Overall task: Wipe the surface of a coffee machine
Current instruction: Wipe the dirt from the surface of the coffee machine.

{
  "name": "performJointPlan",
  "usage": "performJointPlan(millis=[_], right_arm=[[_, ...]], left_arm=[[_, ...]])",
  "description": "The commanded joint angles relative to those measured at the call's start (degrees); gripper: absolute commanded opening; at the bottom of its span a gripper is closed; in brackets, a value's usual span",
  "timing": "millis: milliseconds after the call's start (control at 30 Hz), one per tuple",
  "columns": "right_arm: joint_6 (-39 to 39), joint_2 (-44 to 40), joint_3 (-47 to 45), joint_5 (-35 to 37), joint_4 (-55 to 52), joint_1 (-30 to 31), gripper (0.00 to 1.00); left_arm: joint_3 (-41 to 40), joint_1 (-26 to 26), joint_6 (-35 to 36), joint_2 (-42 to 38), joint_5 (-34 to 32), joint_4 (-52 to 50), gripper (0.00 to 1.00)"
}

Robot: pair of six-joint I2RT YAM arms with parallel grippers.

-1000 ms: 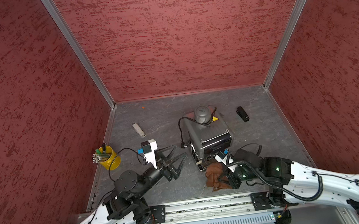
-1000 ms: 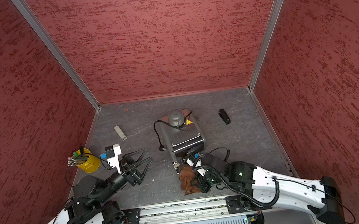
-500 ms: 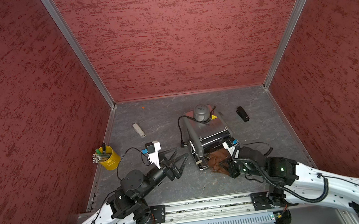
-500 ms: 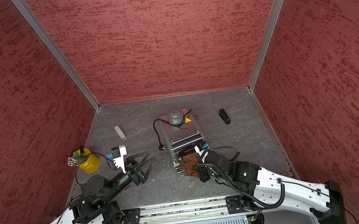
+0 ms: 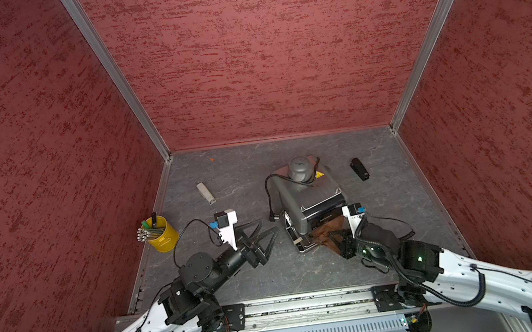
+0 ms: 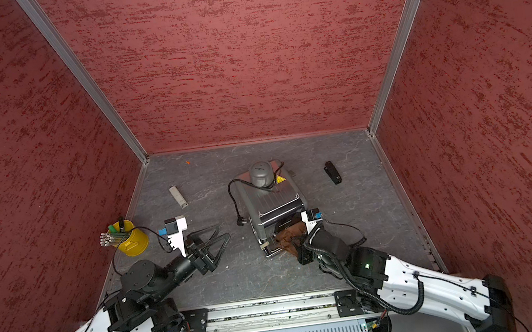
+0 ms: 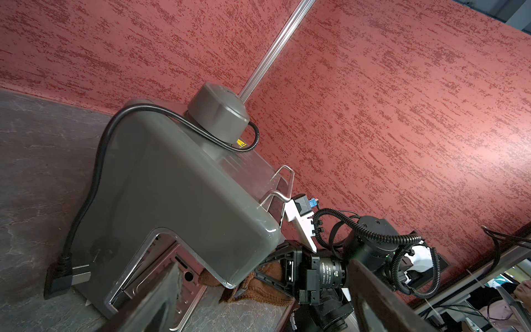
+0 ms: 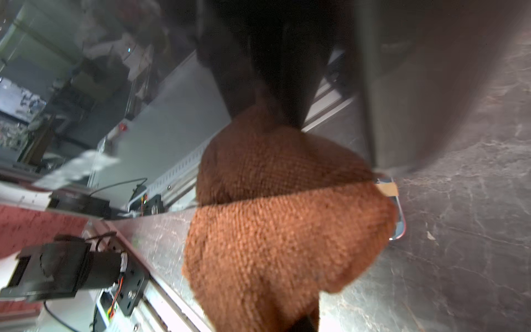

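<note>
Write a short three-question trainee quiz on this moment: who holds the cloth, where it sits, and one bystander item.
1. True or false: the left claw is shut on the brown cloth.
2. Where does the cloth meet the coffee machine? A on its top; B at its front, by the drip tray; C behind it.
3. Fill in: the cup of sticks is coloured ____.
Key: 1 false, the right claw grips it and the left claw is open; 2 B; 3 yellow.

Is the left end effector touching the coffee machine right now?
Apart. Both top views show bare table between the open left end effector and the coffee machine.
</note>
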Motion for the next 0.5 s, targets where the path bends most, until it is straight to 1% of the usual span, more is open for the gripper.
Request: performJointPlan(millis=[0,100,200,333,467], right_arm=[[4.84,-0.6,-0.94,5.14,4.87,-0.57,0.0],[5.9,-0.46,-1.52,6.28,6.24,-0.55,0.0],[5.7,-0.11,-2.37,6.09,10.2,-0.57,0.0],[2.85,1.74,-3.43,1.66,17.37,-0.57,0.0],[3.09,2.72,-4.45,-1.81,18.31,-0.57,0.0]], left_arm=[[-0.54,0.32,-0.29,-0.36,-0.27,0.19,0.91],[-1.06,0.28,-0.61,-0.45,-0.36,0.74,0.91],[-1.22,0.33,-0.77,-0.38,-0.36,1.02,0.91],[-1.35,0.27,-0.91,-0.6,-0.3,0.94,0.91],[-1.78,0.27,-1.42,-1.15,-0.4,0.93,0.91]])
